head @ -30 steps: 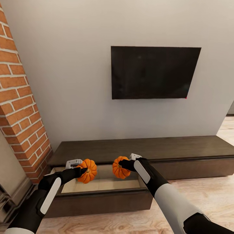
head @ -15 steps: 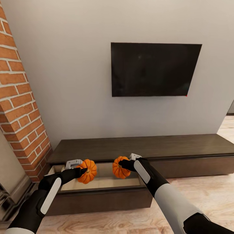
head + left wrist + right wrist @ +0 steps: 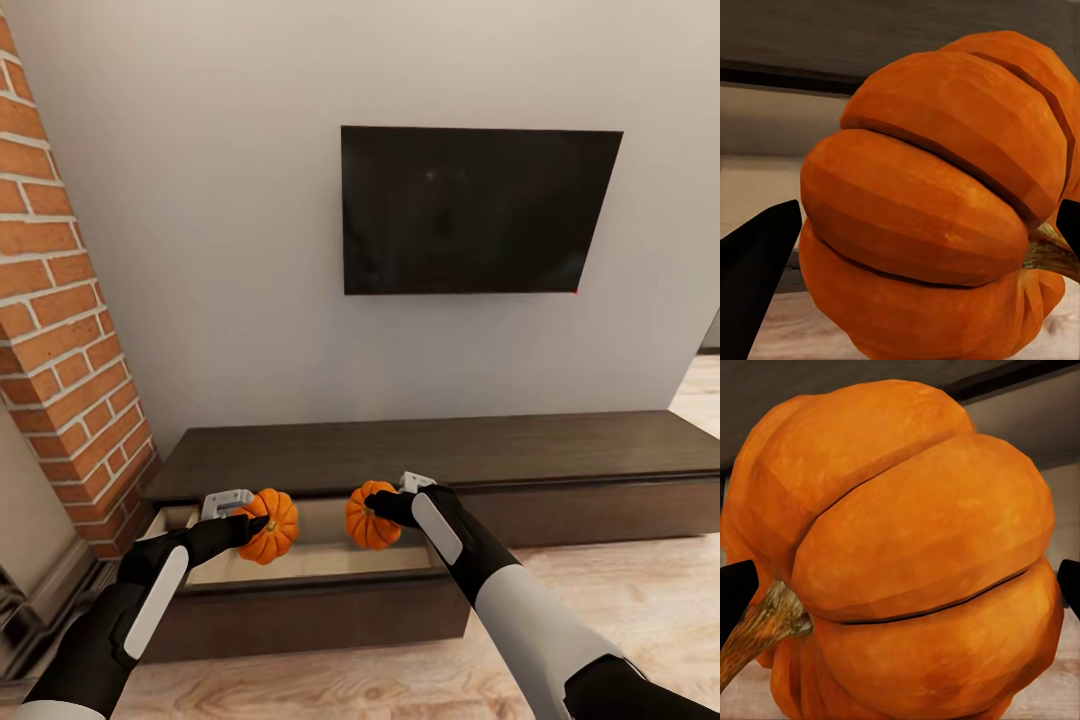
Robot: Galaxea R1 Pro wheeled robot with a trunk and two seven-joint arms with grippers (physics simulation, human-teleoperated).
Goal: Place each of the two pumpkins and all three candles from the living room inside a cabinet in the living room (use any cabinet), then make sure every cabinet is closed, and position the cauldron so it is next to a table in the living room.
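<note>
Pale wall with a black TV [image 3: 480, 210] rises behind a long, low brown cabinet [image 3: 430, 455], whose drawer [image 3: 300, 575] at the end by the brick column [image 3: 60, 330] stands pulled open. Above that drawer, the left gripper [image 3: 250, 520] is clamped on one pumpkin [image 3: 270, 526] over the column-side half. The right gripper [image 3: 385, 505] is clamped on the other pumpkin [image 3: 370, 517] near the opposite end, the two well apart.

Two ribbed orange pumpkins, left pumpkin [image 3: 268, 525] and right pumpkin [image 3: 371, 517], are held above the pale interior of the cabinet [image 3: 430, 460], a low dark-brown unit whose left front is pulled out. Both stems point sideways.
</note>
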